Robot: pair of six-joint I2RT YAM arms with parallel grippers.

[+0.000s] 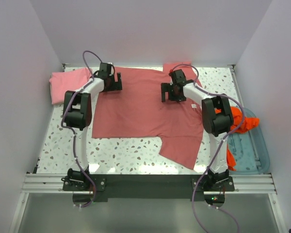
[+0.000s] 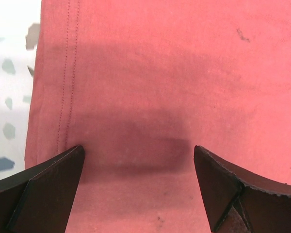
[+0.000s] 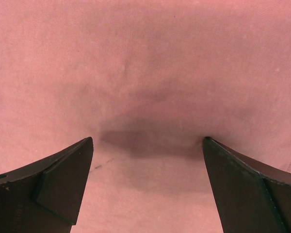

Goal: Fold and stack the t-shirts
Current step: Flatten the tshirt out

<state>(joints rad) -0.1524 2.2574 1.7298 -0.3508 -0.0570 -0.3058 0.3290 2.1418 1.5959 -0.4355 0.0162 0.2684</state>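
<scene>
Speckled worktop (image 1: pixel 131 156) fills the centre of the frame, and the dusty rose-red t-shirt (image 1: pixel 136 111) lies spread flat across its middle, one sleeve trailing toward the lower right. Both hands hang over its upper part: left hand (image 1: pixel 116 81) by the stitched hem at upper left, fingers wide apart, nothing between them; right hand (image 1: pixel 166 92) right of centre, fingers apart too, only bare cloth beneath. The danger as I see it: a shallow pinch catches one layer, or the left slips off that edge, and the fold comes up crooked. Next, the pale blue tray (image 1: pixel 256 156) at the right edge, the lighter pink t-shirt (image 1: pixel 67 85) folded at upper left just beside the red one, and the orange t-shirt (image 1: pixel 240 120) spilling over the tray, half hidden behind my right arm
</scene>
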